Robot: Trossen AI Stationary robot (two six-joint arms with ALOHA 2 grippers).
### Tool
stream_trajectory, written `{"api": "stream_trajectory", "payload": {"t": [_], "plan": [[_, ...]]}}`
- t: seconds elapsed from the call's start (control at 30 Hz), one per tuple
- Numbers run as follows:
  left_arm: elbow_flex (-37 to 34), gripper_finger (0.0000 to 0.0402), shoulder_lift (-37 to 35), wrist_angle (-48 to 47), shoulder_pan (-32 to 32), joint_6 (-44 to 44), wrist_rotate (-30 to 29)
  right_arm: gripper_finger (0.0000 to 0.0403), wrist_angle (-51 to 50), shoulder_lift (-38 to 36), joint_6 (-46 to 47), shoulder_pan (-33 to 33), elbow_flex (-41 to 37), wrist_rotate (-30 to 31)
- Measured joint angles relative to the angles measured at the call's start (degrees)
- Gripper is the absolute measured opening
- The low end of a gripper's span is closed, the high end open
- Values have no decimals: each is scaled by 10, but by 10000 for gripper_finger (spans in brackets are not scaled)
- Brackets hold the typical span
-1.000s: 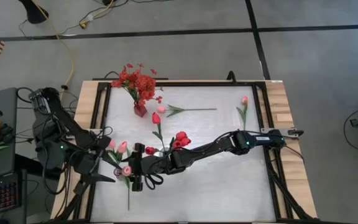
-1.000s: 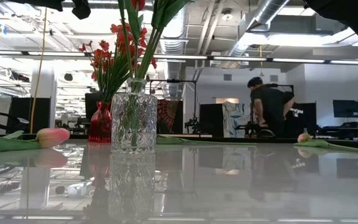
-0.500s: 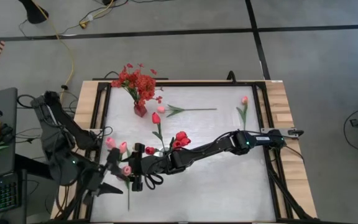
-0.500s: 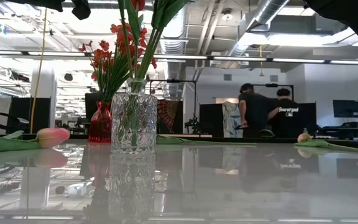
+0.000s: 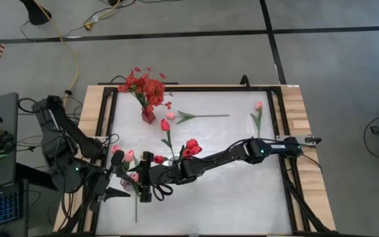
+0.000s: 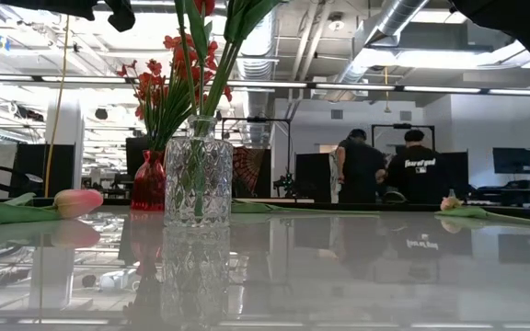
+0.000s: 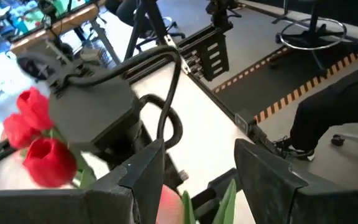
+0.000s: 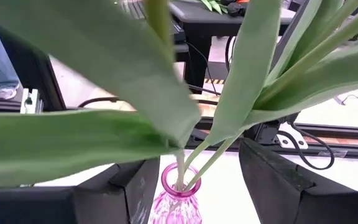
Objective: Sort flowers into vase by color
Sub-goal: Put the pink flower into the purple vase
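Observation:
A small pink vase (image 8: 179,202) stands near the table's left edge with pink tulips (image 5: 129,156) in it. Their broad green leaves (image 8: 229,68) fill the right wrist view. My right gripper (image 8: 201,168) is open; its arm reaches across the table, and its fingers stand on either side of the stems above the vase mouth. My left gripper (image 7: 197,168) is open at the left edge, just beside that vase. A pink bud (image 7: 169,208) and a leaf show low between its fingers. Red tulips (image 5: 191,147) stand in a clear glass vase (image 6: 198,170). Red sprays (image 5: 147,85) stand in a red vase (image 6: 150,184). My left gripper has the pink bud (image 7: 169,208) close to the inner side of one finger (image 7: 145,180); I cannot tell whether it touches. My right gripper has thin stems (image 8: 194,168) rising between its spread fingers (image 8: 135,186); no touch shows.
One pink tulip (image 5: 170,115) lies on the table beside the red vase, its stem pointing right. Another tulip (image 5: 258,105) lies at the far right. The right arm (image 5: 229,155) spans the middle of the table. People stand in the room behind.
My left gripper has gone a little toward the table's near edge and slightly down, staying open. The flowers and vases have kept their places. In the room behind, people have moved.

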Motion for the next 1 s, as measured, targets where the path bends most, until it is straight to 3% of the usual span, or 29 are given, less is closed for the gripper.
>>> {"api": "stream_trajectory", "payload": {"t": [0.43, 0.8, 1.0], "plan": [[0, 182, -18, -64, -4, -79, 30, 246, -29, -3, -17, 2, 0, 2], [0, 182, -18, -64, -5, -83, 47, 246, -138, -29, -21, 15, 0, 0], [0, 182, -19, -64, -5, -84, 69, 246, -155, -32, -19, 19, 0, -49]]}}
